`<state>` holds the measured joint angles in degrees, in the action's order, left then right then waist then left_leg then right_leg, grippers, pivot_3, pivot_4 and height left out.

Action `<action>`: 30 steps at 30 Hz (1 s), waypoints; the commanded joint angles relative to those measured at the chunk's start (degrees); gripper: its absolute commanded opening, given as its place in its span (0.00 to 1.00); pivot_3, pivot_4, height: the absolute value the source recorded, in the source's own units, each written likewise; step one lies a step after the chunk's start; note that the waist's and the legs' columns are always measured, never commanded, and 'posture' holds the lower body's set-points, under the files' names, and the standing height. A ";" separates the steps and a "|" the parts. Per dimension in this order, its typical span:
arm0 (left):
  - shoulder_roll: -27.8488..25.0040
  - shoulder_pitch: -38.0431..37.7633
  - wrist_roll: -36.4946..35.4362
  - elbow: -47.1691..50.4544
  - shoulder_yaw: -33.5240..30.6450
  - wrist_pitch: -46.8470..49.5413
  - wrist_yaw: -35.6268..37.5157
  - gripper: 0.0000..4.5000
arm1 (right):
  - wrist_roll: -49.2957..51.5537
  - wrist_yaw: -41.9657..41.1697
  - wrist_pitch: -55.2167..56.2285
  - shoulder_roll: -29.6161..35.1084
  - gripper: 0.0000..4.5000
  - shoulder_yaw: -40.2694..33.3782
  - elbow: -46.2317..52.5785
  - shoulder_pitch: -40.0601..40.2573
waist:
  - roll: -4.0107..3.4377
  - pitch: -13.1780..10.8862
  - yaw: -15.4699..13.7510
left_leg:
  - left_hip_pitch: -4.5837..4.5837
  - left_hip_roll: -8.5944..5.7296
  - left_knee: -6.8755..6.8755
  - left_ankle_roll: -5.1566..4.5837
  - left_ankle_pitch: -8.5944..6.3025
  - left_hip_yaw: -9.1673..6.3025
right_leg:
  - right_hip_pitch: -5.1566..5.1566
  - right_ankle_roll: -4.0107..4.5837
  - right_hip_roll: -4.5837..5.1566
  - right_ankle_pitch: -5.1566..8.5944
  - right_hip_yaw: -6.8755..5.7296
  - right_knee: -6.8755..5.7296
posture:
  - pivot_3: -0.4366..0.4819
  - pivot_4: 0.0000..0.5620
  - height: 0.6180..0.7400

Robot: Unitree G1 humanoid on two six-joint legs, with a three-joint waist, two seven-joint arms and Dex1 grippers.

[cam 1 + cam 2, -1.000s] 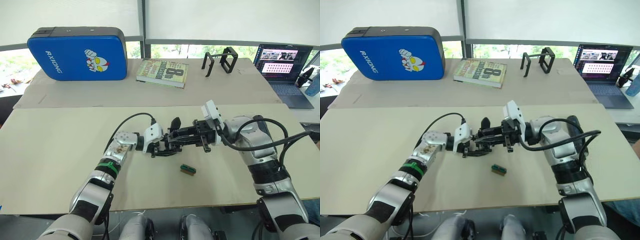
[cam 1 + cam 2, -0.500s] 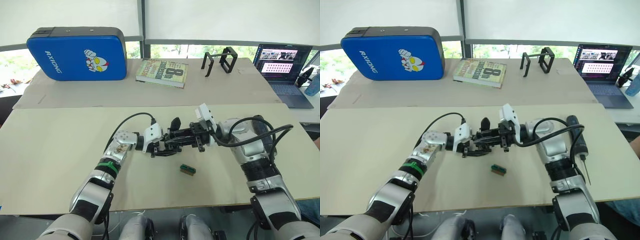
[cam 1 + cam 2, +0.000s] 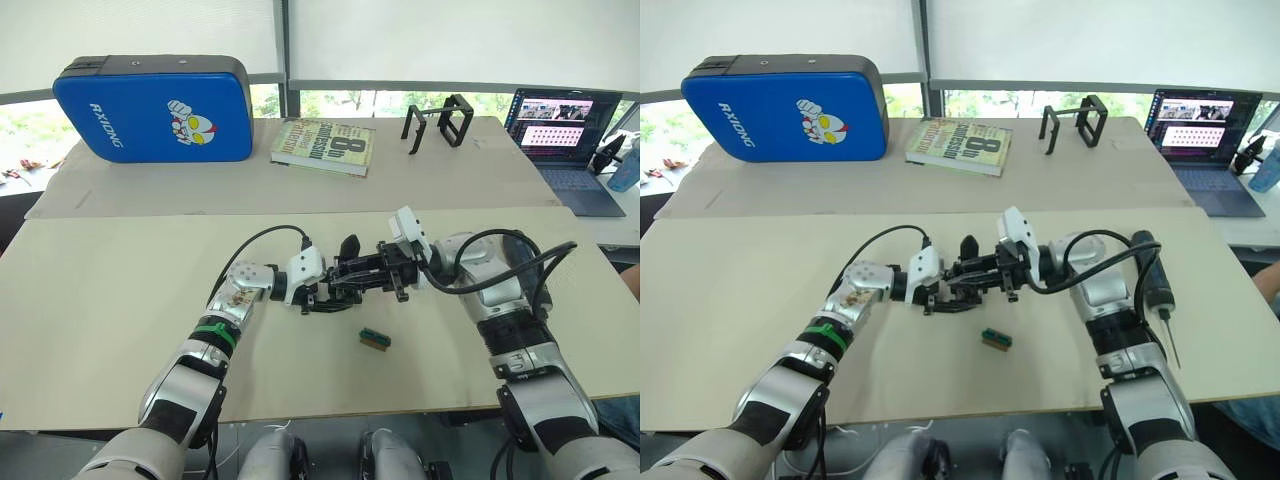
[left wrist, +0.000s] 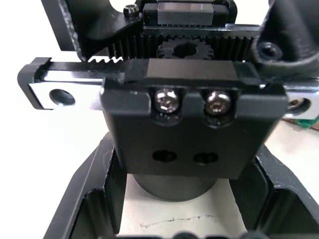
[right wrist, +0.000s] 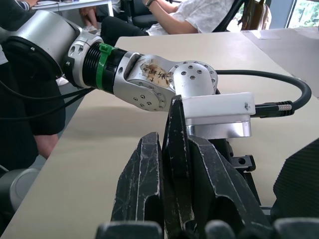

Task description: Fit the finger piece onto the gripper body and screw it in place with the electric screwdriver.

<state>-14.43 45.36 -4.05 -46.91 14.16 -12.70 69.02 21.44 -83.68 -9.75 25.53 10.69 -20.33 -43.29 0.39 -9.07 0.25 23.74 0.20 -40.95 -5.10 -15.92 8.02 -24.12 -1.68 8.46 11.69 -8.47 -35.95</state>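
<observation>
Black on black at the middle of the pale bench (image 3: 120, 300): the left gripper (image 3: 318, 296) is clamped on the gripper body (image 4: 192, 117), holding it just above the bench top, and the right gripper (image 3: 372, 280) meets it head-on from the other side, closed flat on the finger piece (image 5: 175, 164), a thin blade pinched between its two fingers. The two arms point at each other, so the blade's long axis runs roughly in line with the right arm, toward the body, and the parts look touching or nearly so; whether the piece is seated cannot be told. Seen from the left wrist, the body's face shows two screws and a toothed rack above them. The electric screwdriver (image 3: 1151, 277) lies on the bench just beyond the right forearm, bit toward the near edge, so the right arm is the nearer one to fetch it. A small green block (image 3: 376, 340) lies just beside the work, nearer the bench's front edge.
</observation>
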 commanded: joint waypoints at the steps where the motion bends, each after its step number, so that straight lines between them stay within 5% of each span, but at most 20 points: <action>1: 0.13 0.00 0.67 2.07 0.19 -1.39 0.60 0.52 | -2.34 -1.23 -2.98 1.81 0.08 1.91 -2.33 2.65 | 0.00 0.02 -0.03 | 0.00 0.00 0.00 0.00 0.00 0.00 | 0.00 0.00 0.00 0.00 0.00 0.00 | 0.48 0.27 1.00; 18: 0.01 0.24 1.11 2.77 -0.43 -0.59 0.20 0.52 | -3.17 -0.73 -0.93 -0.99 0.08 1.07 -5.69 7.06 | -0.08 0.37 0.31 | -0.37 0.09 0.04 0.01 -0.01 -0.01 | 0.22 0.01 0.02 0.00 0.07 0.02 | 0.48 0.27 1.00; 30: -0.03 0.54 1.39 2.34 -0.88 -0.57 0.04 0.52 | -10.05 -7.24 -1.57 0.38 0.08 9.48 -18.69 -3.60 | -0.09 0.41 0.38 | -0.47 0.12 0.01 0.00 -0.02 -0.01 | 0.22 0.02 0.11 0.00 0.13 0.05 | 0.48 0.27 1.00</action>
<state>-14.79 44.64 -2.34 -46.45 13.29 -12.01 68.01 20.25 -89.81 -9.42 24.28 14.19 -33.74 -50.25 0.30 -8.66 0.63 23.27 0.35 -40.94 -5.11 -15.93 8.01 -23.91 -1.66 8.57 11.69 -8.34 -35.91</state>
